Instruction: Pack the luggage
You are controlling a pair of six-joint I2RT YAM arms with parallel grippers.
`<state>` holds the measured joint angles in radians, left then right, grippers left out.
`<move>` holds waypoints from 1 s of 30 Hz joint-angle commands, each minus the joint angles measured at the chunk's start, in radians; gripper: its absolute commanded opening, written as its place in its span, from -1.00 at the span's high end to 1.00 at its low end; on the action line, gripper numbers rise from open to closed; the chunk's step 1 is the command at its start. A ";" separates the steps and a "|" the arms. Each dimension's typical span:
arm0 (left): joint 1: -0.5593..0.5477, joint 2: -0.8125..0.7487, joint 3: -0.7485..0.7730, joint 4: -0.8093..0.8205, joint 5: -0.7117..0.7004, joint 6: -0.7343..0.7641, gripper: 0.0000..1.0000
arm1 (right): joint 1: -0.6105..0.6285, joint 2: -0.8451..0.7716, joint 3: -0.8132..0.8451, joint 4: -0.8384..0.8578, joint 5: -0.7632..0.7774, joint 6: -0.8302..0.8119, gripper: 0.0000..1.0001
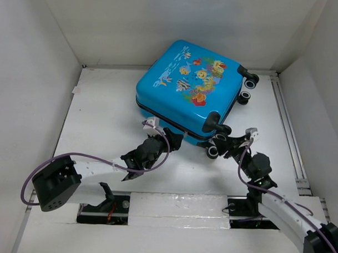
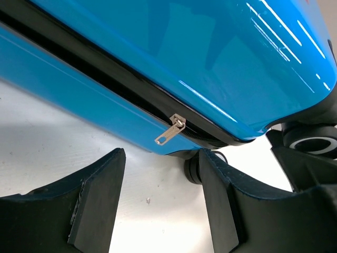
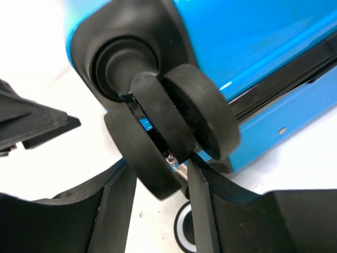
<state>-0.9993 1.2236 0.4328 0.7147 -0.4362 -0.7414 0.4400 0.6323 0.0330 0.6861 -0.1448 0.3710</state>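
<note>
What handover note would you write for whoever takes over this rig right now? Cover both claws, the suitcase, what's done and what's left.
Left claw: open, empty, just short of the zip pull.
Right claw: straddling a corner wheel; grip unclear.
Luggage: flat on the table, print up, shells together.
Done: case looks closed.
Left: probably pull the zip; how far it has run is unclear.

**Luggage blocks the upper centre; desk open at left**
The luggage (image 1: 187, 91) fills the upper centre of the top view, close to the back wall (image 1: 189, 22). Bare desk (image 1: 102, 118) is passable at centre left and far right. A wheel (image 3: 174, 126) crowds the gap between the fingers (image 3: 113, 211) of the right gripper (image 3: 158, 176); the gap of the left gripper (image 2: 160, 158) is free.
</note>
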 commanded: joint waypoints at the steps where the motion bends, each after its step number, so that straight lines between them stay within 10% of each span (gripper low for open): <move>1: 0.002 0.008 0.037 0.051 0.017 0.011 -0.07 | 0.011 -0.082 -0.054 0.007 0.059 0.020 0.09; 30: 0.002 0.045 0.047 0.069 0.037 0.011 -0.02 | 0.075 0.165 0.021 0.033 0.126 0.002 0.14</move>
<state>-0.9993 1.2736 0.4419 0.7372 -0.4000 -0.7410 0.5056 0.7856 0.0326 0.6613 -0.0578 0.3946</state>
